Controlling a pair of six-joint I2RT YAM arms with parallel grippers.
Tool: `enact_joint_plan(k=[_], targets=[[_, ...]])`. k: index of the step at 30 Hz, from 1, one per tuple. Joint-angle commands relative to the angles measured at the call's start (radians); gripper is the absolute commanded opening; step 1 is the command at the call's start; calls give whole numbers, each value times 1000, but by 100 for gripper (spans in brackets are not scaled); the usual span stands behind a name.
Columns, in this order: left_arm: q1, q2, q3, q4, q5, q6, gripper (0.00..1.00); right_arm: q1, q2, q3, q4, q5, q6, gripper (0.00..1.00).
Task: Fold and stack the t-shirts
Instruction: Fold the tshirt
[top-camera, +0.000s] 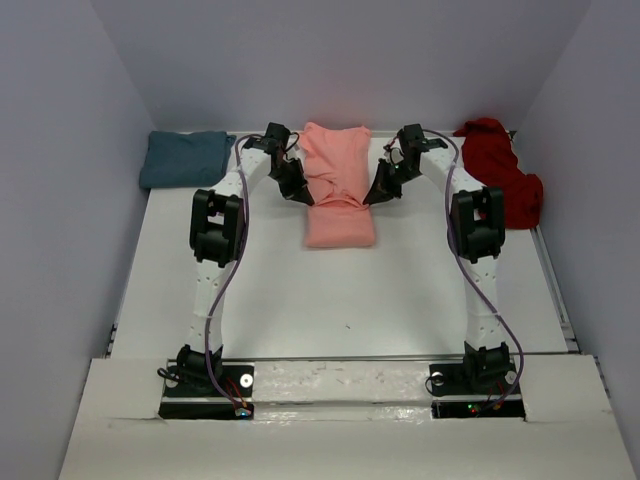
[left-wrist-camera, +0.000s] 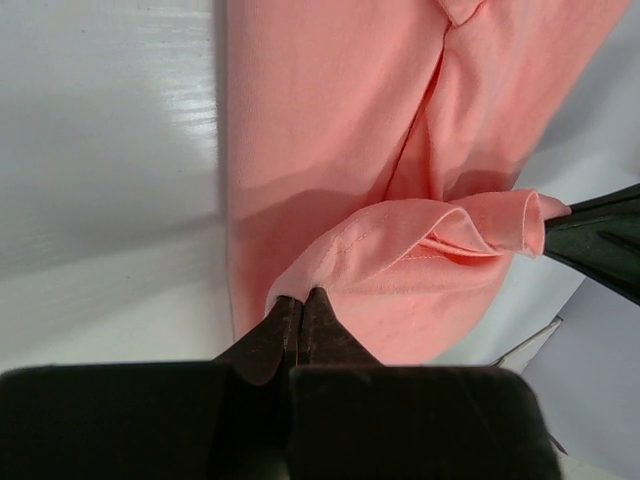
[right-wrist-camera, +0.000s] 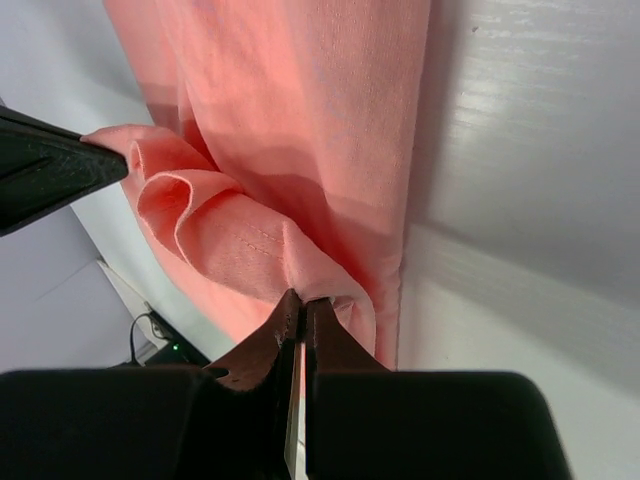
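Note:
The salmon-pink t-shirt (top-camera: 338, 190) lies as a narrow folded strip at the table's middle back. My left gripper (top-camera: 300, 192) is shut on its left hem corner (left-wrist-camera: 330, 255), lifted off the table. My right gripper (top-camera: 378, 192) is shut on the right hem corner (right-wrist-camera: 250, 240). The held hem sags in a loose roll between the two grippers, above the rest of the shirt (left-wrist-camera: 320, 100). The teal t-shirt (top-camera: 186, 157) lies folded at the back left. The dark red t-shirt (top-camera: 500, 170) lies crumpled at the back right.
White table (top-camera: 340, 300) with grey walls on three sides. The arm bases (top-camera: 210, 375) stand at the near edge. The opposite gripper's fingers (left-wrist-camera: 600, 240) show at each wrist view's edge.

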Motion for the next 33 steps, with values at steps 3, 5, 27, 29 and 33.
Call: enact_joint_plan(k=[3, 5, 27, 29, 33], targets=[[10, 25, 44, 56, -10, 13, 0, -16, 28, 51, 72, -1, 7, 0], [13, 39, 44, 65, -13, 14, 0, -26, 44, 60, 78, 2, 6, 0], [10, 42, -142, 162, -24, 53, 0, -26, 28, -125, 130, 54, -33, 0], [10, 16, -172, 158, -32, 57, 0, -26, -3, -169, 129, 61, -34, 0], [9, -30, -283, 141, -44, 71, 0, -26, -67, -320, 130, 100, -43, 0]])
